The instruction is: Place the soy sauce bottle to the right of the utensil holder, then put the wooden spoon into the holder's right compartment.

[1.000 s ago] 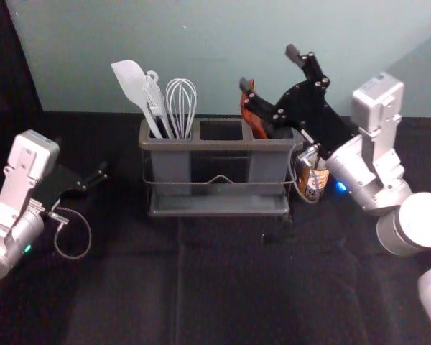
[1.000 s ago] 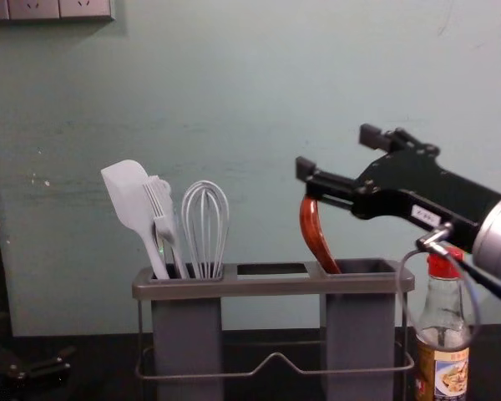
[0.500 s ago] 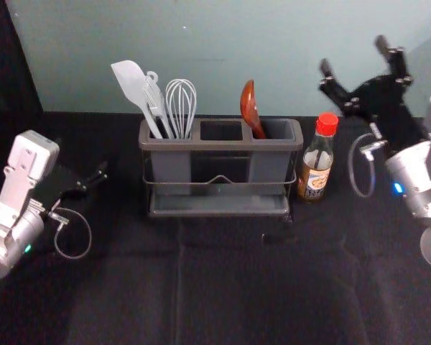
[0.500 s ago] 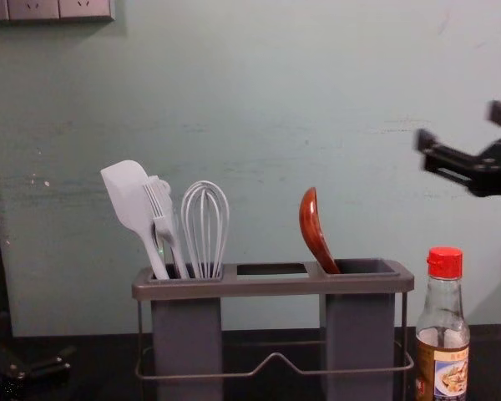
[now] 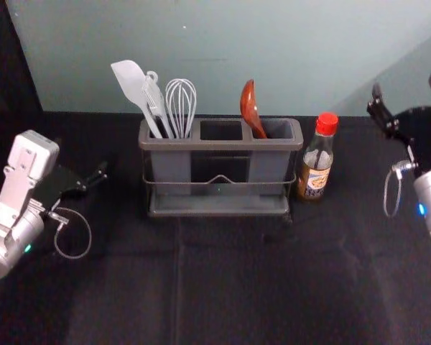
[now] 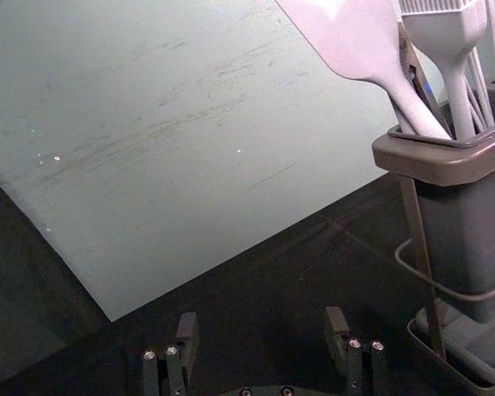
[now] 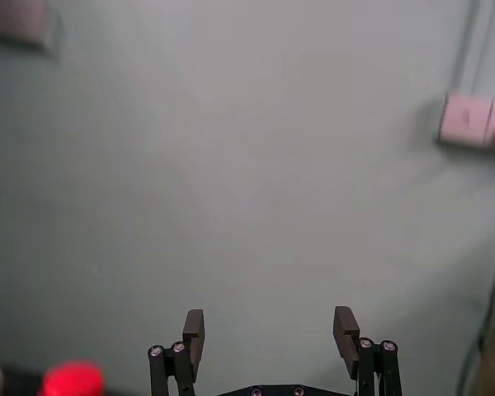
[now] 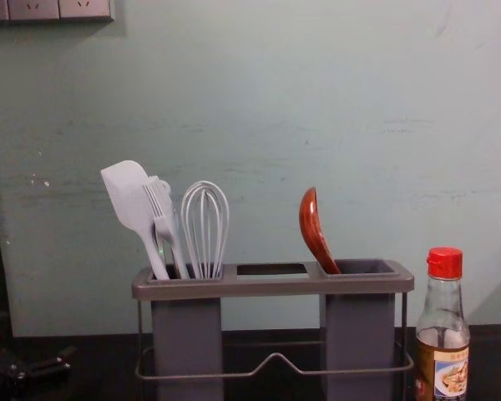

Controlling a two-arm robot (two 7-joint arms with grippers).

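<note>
Apparently both placements are done: the soy sauce bottle (image 5: 315, 171) stands just right of the utensil holder (image 5: 219, 145), the wooden spoon (image 5: 250, 106) leans in its right compartment (image 5: 280, 129). Perhaps only parking the right gripper (image 5: 405, 84), released at upper right, remains; the idle left gripper (image 6: 261, 323), head view's middle left, is spread and empty. Head view reaches the lower tray (image 5: 219, 205), below the chest view's bottom edge.

Silvery-white left arm (image 5: 32, 153), green light (image 5: 27, 248), looped grey cable (image 5: 72, 257), black right tool (image 5: 406, 85), shiny screws (image 7: 179, 347), blue light (image 5: 421, 209)
</note>
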